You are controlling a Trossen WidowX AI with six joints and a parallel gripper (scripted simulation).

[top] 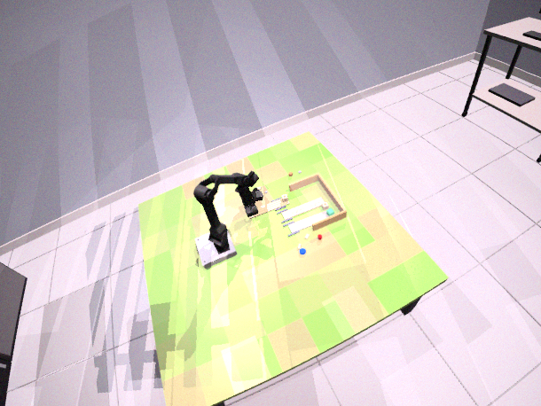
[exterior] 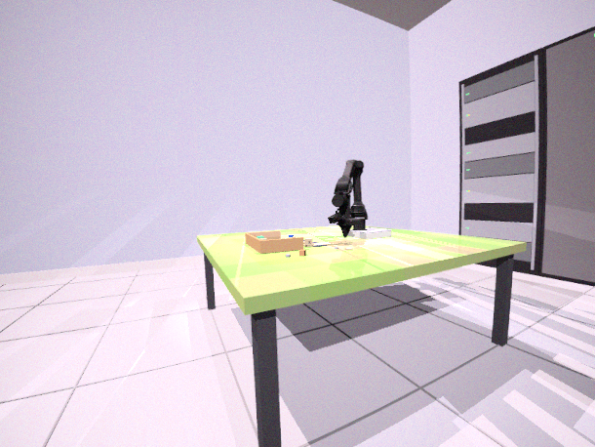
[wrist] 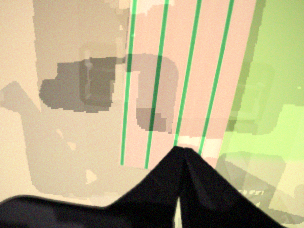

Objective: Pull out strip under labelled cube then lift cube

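So the counter (top: 310, 306) is this big green and tan patchwork slab on dark legs, and the black arm (top: 212, 208) stands on its white base near one edge, bent over so it points down at the surface. A three-sided wooden frame (top: 332, 195) sits a bit further out, with three pale strips running out of its open side. The nearest strip to the arm (top: 271, 205) sticks out way more than the other two and has the small labelled cube (top: 284, 200) sitting on it, outside the frame. A teal block (top: 330, 212) is tucked in the frame's corner, and a red ball (top: 319, 237) and blue ball (top: 302, 251) lie loose nearby. The pincer (wrist: 182, 150) is pressed together right at the end of that green-lined strip; whether it actually pinches the strip's edge I can't make out.
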